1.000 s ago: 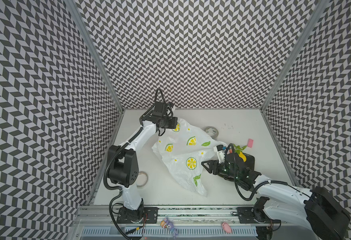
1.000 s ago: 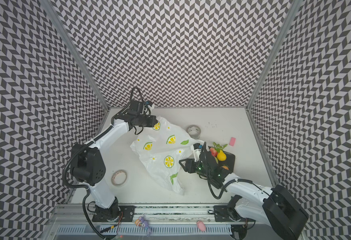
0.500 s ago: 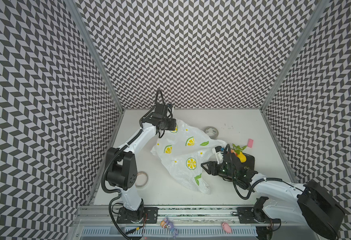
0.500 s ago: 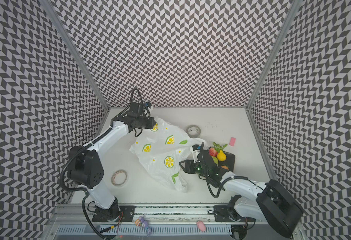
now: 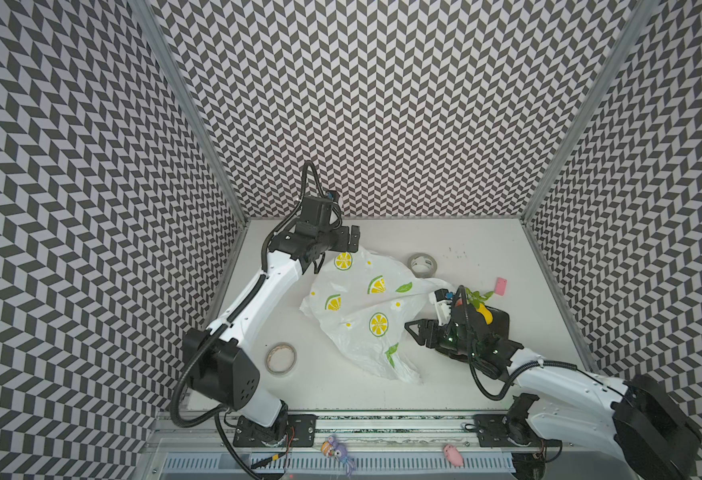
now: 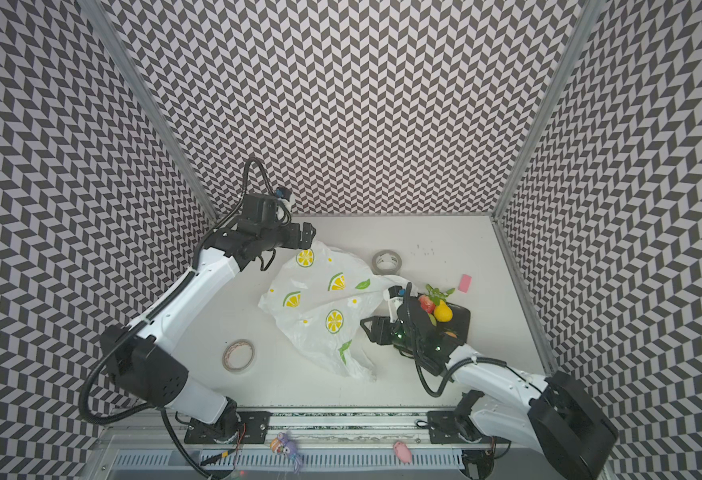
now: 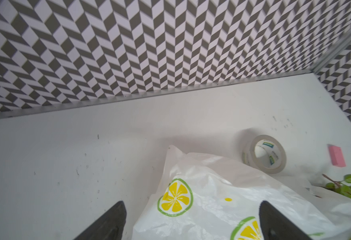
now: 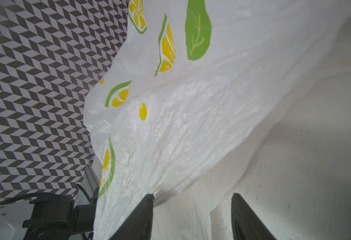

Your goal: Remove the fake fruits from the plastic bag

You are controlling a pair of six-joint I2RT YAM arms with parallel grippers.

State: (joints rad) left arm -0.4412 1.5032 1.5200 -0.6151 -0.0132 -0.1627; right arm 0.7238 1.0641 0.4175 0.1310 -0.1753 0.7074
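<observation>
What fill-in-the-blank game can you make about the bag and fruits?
1. The bag is printed with ____ slices.
2. The left gripper hangs over the bag with its jaws ____.
3. The fruits lie outside the bag on a ____ tray.

Missing words: lemon; open; black.

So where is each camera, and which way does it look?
Both top views: high at the front, looking down on the table; both arms show.
Left wrist: above the plastic bag, facing the back wall; open left gripper shows.
Right wrist: low, close on the bag; right gripper shows.
Shared by top and left wrist: the clear tape roll.
</observation>
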